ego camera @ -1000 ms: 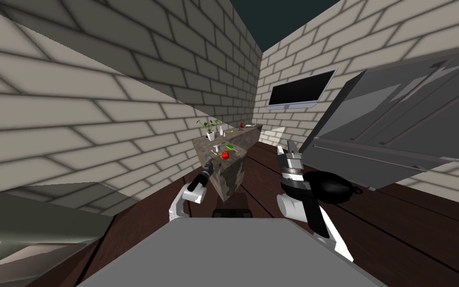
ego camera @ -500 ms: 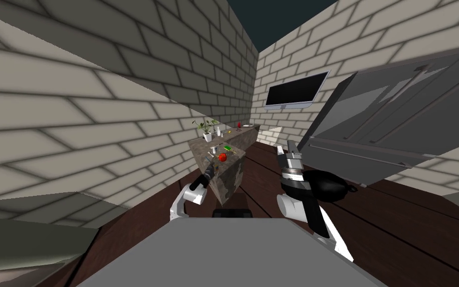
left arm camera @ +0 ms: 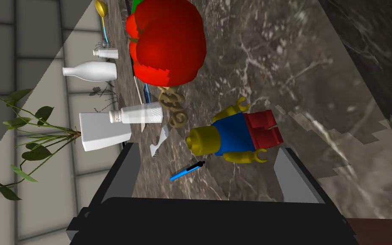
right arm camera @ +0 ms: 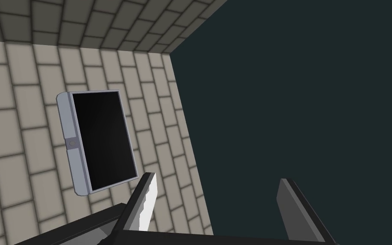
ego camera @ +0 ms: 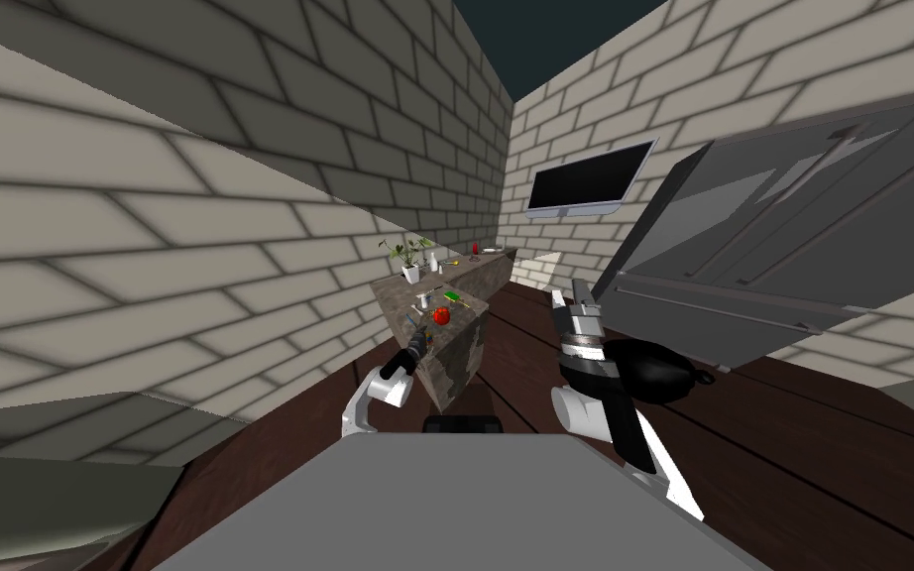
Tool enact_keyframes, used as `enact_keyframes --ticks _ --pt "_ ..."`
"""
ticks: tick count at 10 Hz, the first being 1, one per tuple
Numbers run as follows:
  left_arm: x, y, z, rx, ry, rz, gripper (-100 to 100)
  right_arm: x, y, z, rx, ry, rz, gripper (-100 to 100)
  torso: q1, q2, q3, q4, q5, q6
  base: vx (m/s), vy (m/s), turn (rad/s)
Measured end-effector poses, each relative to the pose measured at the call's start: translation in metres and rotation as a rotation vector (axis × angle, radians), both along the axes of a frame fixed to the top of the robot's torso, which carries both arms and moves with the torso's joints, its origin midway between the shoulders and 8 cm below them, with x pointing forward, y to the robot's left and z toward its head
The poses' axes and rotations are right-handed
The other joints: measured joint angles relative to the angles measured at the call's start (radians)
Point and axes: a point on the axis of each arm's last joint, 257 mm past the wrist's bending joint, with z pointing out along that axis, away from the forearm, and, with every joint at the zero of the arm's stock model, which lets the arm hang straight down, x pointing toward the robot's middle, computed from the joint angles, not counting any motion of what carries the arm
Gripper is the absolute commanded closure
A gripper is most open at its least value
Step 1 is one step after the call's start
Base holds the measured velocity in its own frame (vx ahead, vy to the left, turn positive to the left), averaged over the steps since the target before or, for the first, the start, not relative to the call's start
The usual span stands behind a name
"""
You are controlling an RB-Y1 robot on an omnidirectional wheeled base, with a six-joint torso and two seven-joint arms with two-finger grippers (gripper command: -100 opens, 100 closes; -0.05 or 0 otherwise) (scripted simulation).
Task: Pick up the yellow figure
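Yellow-headed figure lies mid-frame on the marble counter, not yet grasped; left gripper hovers spread at it. Closing and lifting remain.

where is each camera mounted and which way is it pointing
Head view: on the head, looking roughly level and forward at the marble counter; both forearms, the left gripper and the right gripper show.
Left wrist view: on the left hand, looking along its open jaws at the yellow figure lying on the counter.
Right wrist view: on the right hand, held beside the counter and facing away from it; its open jaws show.
Shared: head and left wrist views both show the counter, the red vegetable and the potted plant.
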Motion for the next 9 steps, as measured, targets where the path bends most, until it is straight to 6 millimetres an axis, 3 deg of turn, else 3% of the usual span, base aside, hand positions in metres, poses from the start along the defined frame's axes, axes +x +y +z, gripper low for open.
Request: enact_keyframes --ticks 1,5,6,7,8,9 --pt "0.0005 -0.0001 0.0000 0.000 -0.002 0.000 100 0.0000 0.0000 0.0000 0.000 0.000 0.000 0 0.000 0.002 0.001 0.000 0.000 0.000 0.000 0.000 0.000" --pt "0.0005 -0.0001 0.0001 0.000 -0.002 0.000 100 0.0000 0.0000 0.0000 0.000 0.000 0.000 0 0.000 0.004 0.002 0.001 0.000 0.000 0.001 0.000 0.000" --pt "0.0004 -0.0001 -0.0001 0.000 -0.001 0.000 0 0.0000 0.0000 0.0000 0.000 0.000 0.000 0 0.000 0.004 0.002 0.001 0.000 0.000 0.000 0.000 0.000" --pt "0.0004 -0.0001 -0.0001 0.000 -0.001 0.000 100 0.0000 0.0000 0.0000 0.000 0.000 0.000 0 0.000 0.004 0.003 0.001 0.000 0.000 -0.054 -0.001 0.026" --pt "-0.0010 -0.0004 0.0032 0.000 -0.003 -0.002 100 0.0000 0.0000 0.0001 0.000 0.000 0.000 0 0.000 0.008 0.004 0.001 0.000 0.000 -0.035 -0.001 0.008" --pt "-0.0015 -0.0004 0.0031 0.000 -0.002 -0.002 0 0.0000 0.0000 0.0000 0.000 0.000 0.000 0 0.000 0.007 0.004 0.001 0.000 0.000 -0.005 0.000 -0.001"
